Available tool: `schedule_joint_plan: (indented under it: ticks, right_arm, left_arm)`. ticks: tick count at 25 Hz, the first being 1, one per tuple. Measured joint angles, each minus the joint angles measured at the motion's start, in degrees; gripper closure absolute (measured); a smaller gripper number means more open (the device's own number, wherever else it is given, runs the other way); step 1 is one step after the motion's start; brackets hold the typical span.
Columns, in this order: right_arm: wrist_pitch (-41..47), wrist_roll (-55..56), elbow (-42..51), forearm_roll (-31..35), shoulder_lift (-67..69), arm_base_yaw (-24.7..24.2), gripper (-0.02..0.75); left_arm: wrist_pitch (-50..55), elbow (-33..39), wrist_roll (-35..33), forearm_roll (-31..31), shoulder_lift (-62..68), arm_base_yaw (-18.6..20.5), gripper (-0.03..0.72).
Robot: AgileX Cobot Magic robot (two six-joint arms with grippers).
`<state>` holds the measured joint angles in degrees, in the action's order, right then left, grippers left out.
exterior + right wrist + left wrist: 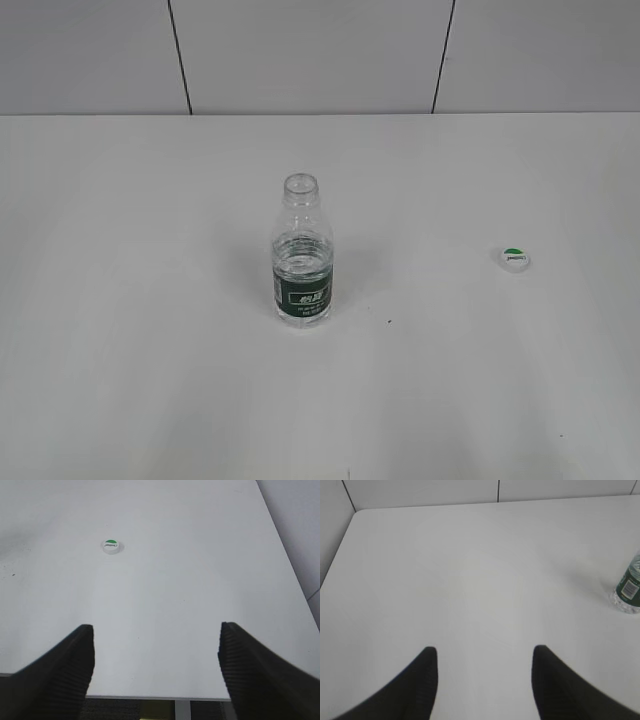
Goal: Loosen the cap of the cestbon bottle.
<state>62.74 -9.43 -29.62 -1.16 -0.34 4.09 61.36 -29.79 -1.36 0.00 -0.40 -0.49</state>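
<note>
Cap (513, 258), white with a green segment, lies flat on the white table (140, 380), well apart from and to the right of the cestbon bottle (302, 255). Bottle stands upright near mid-table, neck open and uncapped, dark green label band around its lower body. Left gripper (485, 652) hovers over bare tabletop, jaws spread, holding nothing. Right gripper (156, 630) likewise spread and empty above the table's edge, the cap ahead of it.
</note>
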Motion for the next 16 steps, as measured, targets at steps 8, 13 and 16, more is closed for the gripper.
schedule_joint_plan:
  ticks: [8,13,16]
  right_arm:
    - [0.00,0.00,0.00,0.05,0.00,0.00,0.148]
    - [0.00,0.00,0.00,0.05,0.00,0.00,0.148]
    - [0.00,0.00,0.00,0.05,0.00,0.00,0.148]
  left_arm:
    - [0.00,0.00,0.00,0.00,0.00,0.00,0.307]
    - [0.00,0.00,0.00,0.00,0.00,0.00,0.307]
    - [0.00,0.00,0.00,0.00,0.00,0.00,0.308]
